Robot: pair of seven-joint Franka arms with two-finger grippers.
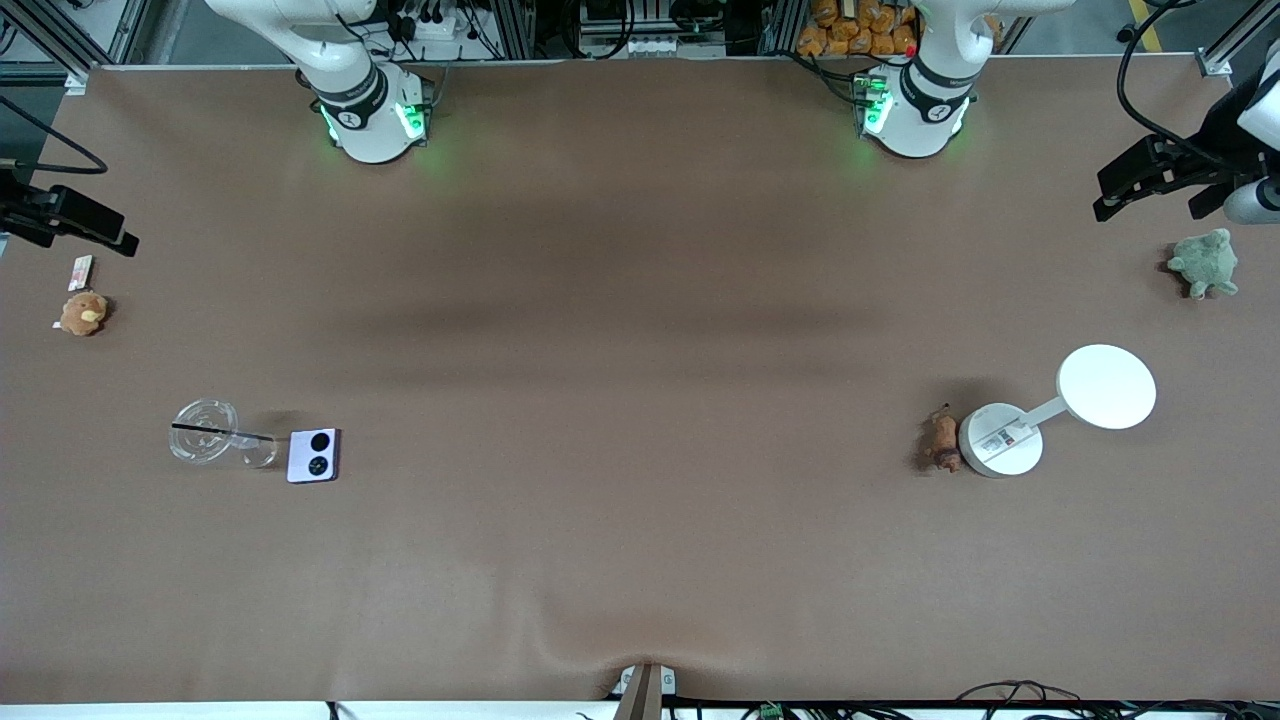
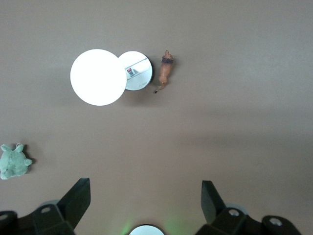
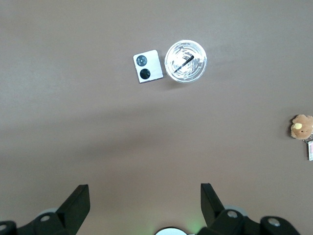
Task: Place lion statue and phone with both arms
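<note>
One tiny reddish-brown lion statue [image 1: 942,441] lies close beside one white round-based desk lamp [image 1: 1001,440], and one lavender square flip phone [image 1: 313,455] (two black camera circles) sits just beside one clear plastic cup [image 1: 211,434]. The left gripper [image 2: 145,196] hangs empty with fingers spread wide, high over the table with the lion well apart from it. The right gripper [image 3: 145,196] is likewise spread and empty, high above the phone's stretch of brown cloth.

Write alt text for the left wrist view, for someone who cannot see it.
The open left gripper hangs high over a brown table, holding nothing. Below lie the lion statue beside a white lamp, and a green plush turtle apart from both.
</note>
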